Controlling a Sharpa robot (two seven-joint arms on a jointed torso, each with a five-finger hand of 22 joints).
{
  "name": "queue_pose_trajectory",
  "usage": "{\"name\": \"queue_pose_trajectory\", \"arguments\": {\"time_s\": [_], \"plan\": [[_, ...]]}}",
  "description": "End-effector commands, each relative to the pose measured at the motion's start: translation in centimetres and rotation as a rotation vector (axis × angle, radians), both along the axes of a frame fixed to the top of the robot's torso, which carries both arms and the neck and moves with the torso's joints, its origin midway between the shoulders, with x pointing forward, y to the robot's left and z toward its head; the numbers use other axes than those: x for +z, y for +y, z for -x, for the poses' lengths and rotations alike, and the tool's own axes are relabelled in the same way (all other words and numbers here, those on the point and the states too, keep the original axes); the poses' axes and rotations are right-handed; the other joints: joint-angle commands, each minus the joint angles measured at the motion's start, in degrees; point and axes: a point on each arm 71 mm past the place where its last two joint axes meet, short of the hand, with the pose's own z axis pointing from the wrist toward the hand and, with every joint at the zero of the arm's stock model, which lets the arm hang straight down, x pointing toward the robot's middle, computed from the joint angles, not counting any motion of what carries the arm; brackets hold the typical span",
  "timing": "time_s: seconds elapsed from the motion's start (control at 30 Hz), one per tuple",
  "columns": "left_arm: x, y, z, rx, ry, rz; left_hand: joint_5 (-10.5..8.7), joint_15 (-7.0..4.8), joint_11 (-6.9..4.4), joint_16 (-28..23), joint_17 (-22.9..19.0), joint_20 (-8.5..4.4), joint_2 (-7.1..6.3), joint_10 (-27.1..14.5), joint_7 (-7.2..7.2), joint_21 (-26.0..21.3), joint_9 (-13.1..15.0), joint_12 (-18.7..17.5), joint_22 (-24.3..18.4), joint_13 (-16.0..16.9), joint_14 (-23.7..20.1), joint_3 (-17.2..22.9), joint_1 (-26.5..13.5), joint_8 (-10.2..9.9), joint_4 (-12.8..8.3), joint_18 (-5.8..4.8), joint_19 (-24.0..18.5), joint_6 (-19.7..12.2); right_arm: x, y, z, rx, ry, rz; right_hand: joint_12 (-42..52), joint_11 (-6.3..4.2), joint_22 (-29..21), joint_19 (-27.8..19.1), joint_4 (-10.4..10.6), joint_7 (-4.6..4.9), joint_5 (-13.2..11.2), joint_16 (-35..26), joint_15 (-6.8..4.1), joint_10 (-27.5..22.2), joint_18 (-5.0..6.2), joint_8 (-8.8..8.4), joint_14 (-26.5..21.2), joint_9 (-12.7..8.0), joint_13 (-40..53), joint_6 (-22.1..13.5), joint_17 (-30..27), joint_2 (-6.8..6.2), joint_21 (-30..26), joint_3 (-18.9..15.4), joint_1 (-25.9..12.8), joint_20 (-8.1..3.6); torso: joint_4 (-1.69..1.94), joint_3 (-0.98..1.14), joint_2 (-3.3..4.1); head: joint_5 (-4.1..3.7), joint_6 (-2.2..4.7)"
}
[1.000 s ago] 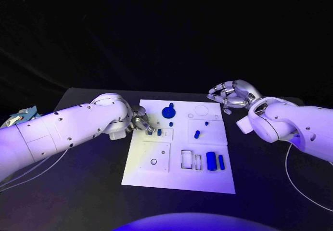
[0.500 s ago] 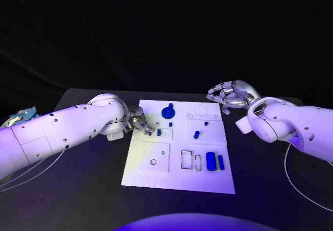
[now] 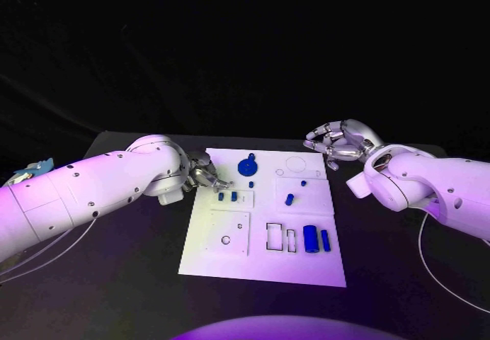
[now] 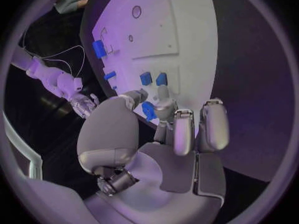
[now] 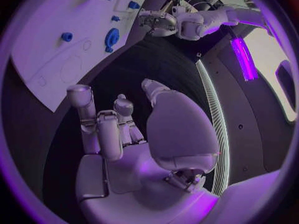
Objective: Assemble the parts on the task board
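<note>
No text, label or number can be read anywhere.

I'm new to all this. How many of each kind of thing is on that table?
blue parts: 8
task board: 1
robot hands: 2, the left hand and the right hand
Total: 11

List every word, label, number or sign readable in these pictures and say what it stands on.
None can be read. The task board carries only outlined shapes and blue parts, no lettering. Neither the left robot hand nor the right robot hand shows any marking.
</note>
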Motion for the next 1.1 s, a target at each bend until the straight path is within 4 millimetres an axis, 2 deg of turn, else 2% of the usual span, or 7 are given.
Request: {"name": "queue_pose_trajectory", "arguments": {"time_s": [0.03,0.13,0.23,0.37,0.47,0.7,1.1], "plan": [[0.4,-0.3,-0.2,0.031,-0.021,0.095,-1.17,-0.21,0.09,-0.2,8.6,0.13,0.2,-0.5,0.41,-0.2,-0.1,-0.4,-0.3,-0.4,4.6,-0.8,0.3,-0.4,0.0,-0.3,-0.5,-0.1,0.0,0.1,0.0,0.01,-0.004,0.001,-0.3,0.02,-0.1,-0.5,0.4,0.68,0.4,-0.3,-0.09,-0.4,0.95,0.24,0.3,-0.1,0.0,-0.6,0.0,0.15,-0.3,0.0,-0.4,-0.13,-0.03,0.02,0.03,-0.05,0.05],[0.8,-0.3,-0.4,0.041,-0.054,0.136,-1.58,-0.09,0.26,-0.7,7.3,0.22,0.34,-1.5,0.6,-0.8,-0.4,-1.5,-1.5,-2.1,4.3,-1.1,0.5,-0.8,-0.1,-0.04,-1.3,-0.7,0.0,0.1,0.0,0.009,-0.004,0.001,-0.3,0.02,-0.1,-0.5,0.4,0.68,0.4,-0.3,-0.09,-0.4,0.95,0.24,0.3,-0.1,0.0,-0.6,0.0,0.15,-0.3,0.0,-0.4,-0.13,-0.03,0.02,0.04,-0.18,0.12],[1.4,-0.6,-0.6,0.036,-0.124,0.214,-1.05,1.35,2.06,-4.1,-0.4,1.07,1.06,-11.6,2.66,-5.8,-1.3,-12.2,-11.4,-16.5,1.9,-0.7,5.1,-3.0,-0.5,2.01,-8.4,-5.1,0.0,0.1,0.0,0.008,-0.004,0.001,-0.3,0.02,-0.1,-0.5,0.4,0.68,0.4,-0.3,-0.09,-0.4,0.95,0.24,0.3,-0.1,0.0,-0.6,0.0,0.15,-0.3,0.0,-0.4,-0.13,0.0,0.02,0.05,-0.29,0.15],[2.3,-1.4,-0.8,-0.032,-0.22,0.353,-0.92,4.54,5.63,-16.8,-23.6,3.94,1.81,-21.2,6.35,-19.8,-3.8,-16.9,-32.6,-19.5,-10.3,3.0,15.6,-6.4,-3.4,5.9,-25.3,-10.2,0.0,0.1,0.0,0.009,-0.005,0.001,-0.3,0.02,-0.1,-0.5,0.5,0.68,0.4,-0.3,-0.09,-0.5,0.96,0.27,0.3,-0.1,-0.1,-0.6,-0.1,0.2,-0.4,0.0,-0.4,-0.13,0.02,0.05,0.02,-0.4,0.28],[3.0,-2.3,-0.8,-0.122,-0.293,0.447,-1.24,5.51,6.55,-25.6,-36.3,5.03,1.52,-26.0,7.19,-23.0,-5.8,-21.7,-34.2,-23.1,-19.2,6.3,20.4,-8.5,-7.0,6.01,-27.4,-10.3,0.0,0.1,0.0,0.01,-0.006,0.001,-0.3,0.02,-0.2,-0.5,0.5,0.69,0.4,-0.3,-0.09,-0.5,0.98,0.28,0.3,-0.1,-0.1,-0.6,-0.1,0.21,-0.5,0.0,-0.4,-0.13,0.07,0.03,0.02,-0.57,0.44],[3.0,-4.2,-0.1,-0.341,-0.39,0.446,-3.78,6.86,8.26,-30.1,-40.6,6.24,-0.16,-27.1,8.1,-24.9,-11.0,-34.9,-35.0,-34.4,-21.4,6.8,22.0,-15.5,-11.4,6.15,-28.9,-10.2,-0.1,0.1,0.0,0.011,-0.007,0.0,-0.4,0.02,-0.3,-0.6,0.5,0.69,0.4,-0.3,-0.09,-0.6,1.0,0.3,0.3,-0.1,-0.2,-0.6,-0.2,0.21,-0.6,0.0,-0.4,-0.13,0.06,-0.07,0.0,-0.63,0.53],[1.1,-6.2,-0.2,-0.533,-0.45,0.202,-4.77,7.37,9.0,-27.8,-41.3,6.76,-2.07,-27.7,7.48,-24.3,-13.9,-40.2,-34.8,-39.3,-18.8,5.2,20.5,-20.8,-13.1,6.14,-27.4,-9.9,-0.1,0.1,0.0,0.01,-0.01,-0.001,-0.4,0.02,-0.3,-0.6,0.5,0.68,0.4,-0.3,-0.09,-0.7,0.99,0.33,0.3,-0.1,-0.2,-0.6,-0.2,0.22,-0.6,0.0,-0.4,-0.12,-0.11,-0.01,0.08,-0.53,0.69]]}}
